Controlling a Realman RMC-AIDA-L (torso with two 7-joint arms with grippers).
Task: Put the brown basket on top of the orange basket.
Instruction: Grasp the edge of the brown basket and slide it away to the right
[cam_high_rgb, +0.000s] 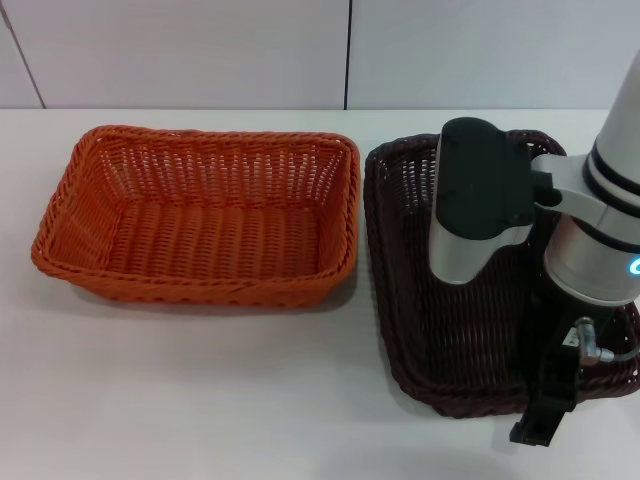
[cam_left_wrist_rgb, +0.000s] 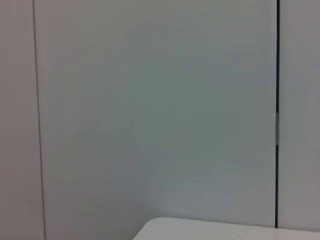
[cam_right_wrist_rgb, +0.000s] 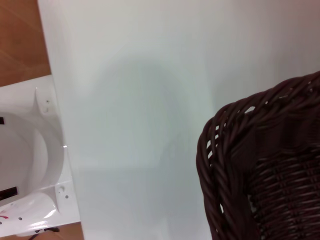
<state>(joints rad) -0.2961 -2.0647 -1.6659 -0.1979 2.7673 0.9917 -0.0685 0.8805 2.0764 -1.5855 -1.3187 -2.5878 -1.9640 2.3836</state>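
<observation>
— Where are the two baskets right now?

— Side by side on the white table (cam_high_rgb: 200, 390). The orange basket (cam_high_rgb: 200, 215) sits on the robot's left, the brown basket (cam_high_rgb: 400, 300) just beside it on the right, their rims close along one long side. Both are upright and open at the top.

— And the arms?

— The right arm reaches down over the brown basket. Its right gripper (cam_high_rgb: 545, 415) hangs at the basket's near rim, toward the near right corner, its dark lower end past the rim against the table. Whether it is clenched or released, I can't tell; the fingers are hidden under the wrist.

— The wrist camera?

— It shows one corner of the brown basket's braided rim on the bare tabletop.

— The left arm?

— Out of sight from the head; its camera only faces a wall panel (cam_left_wrist_rgb: 150, 110) and a table edge.
</observation>
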